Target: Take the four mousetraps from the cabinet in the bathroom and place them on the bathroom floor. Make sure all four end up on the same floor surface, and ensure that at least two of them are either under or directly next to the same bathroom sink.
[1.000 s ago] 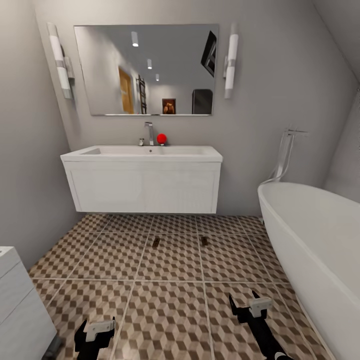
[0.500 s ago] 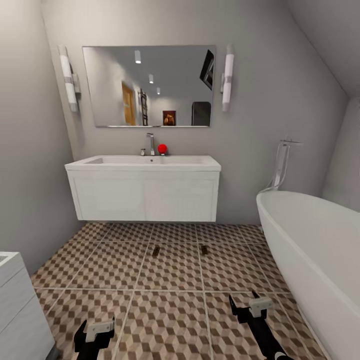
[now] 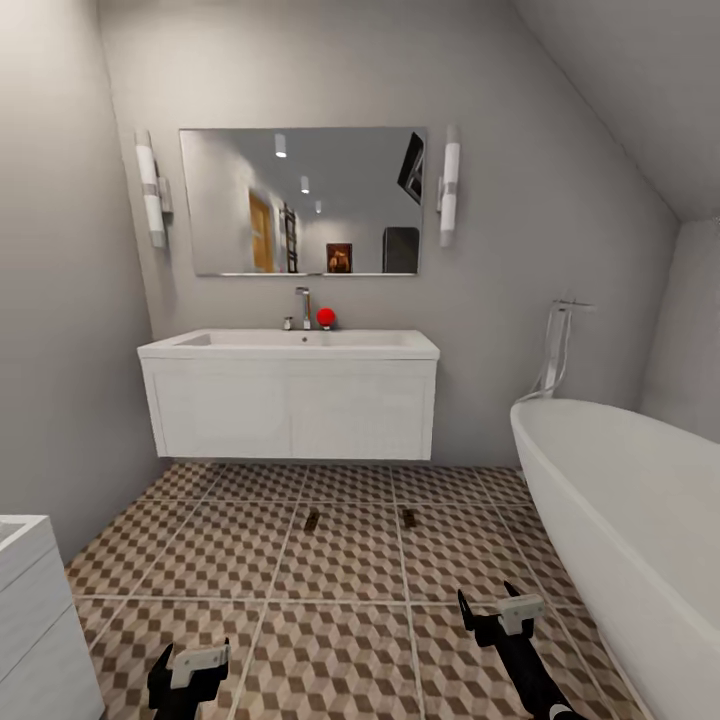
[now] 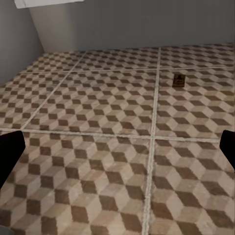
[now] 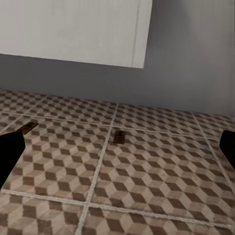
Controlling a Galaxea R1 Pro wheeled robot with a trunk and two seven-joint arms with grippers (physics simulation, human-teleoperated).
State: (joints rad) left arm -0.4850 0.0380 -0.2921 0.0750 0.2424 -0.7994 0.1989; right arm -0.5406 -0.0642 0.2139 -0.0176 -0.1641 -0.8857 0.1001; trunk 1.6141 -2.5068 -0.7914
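Head view: The sink (image 3: 288,345) on its white vanity stands at centre, under a mirror (image 3: 300,200). A bathtub (image 3: 620,500) occupies the right edge. Two mousetraps lie on the floor (image 3: 220,550) just in front of the vanity: the left trap (image 3: 312,520) and the right trap (image 3: 408,518), apart from each other, each on a patterned tile. The left gripper (image 3: 188,672) sits at lower left and the right gripper (image 3: 500,612) at lower right; both carry nothing, and each has its jaws spread wide.

Left wrist view: One trap (image 4: 179,81) lies flat in the upper right of the frame. The dark jaw tips sit at the frame's two edges, wide apart, with nothing between them.

Right wrist view: One trap (image 5: 119,136) lies at centre and another (image 5: 28,128) at the left edge, below the vanity's underside. The jaws are wide and hold nothing.

Progress: Judged from this, two traps are placed beside the sink. Two remain to be fetched from the cabinet.
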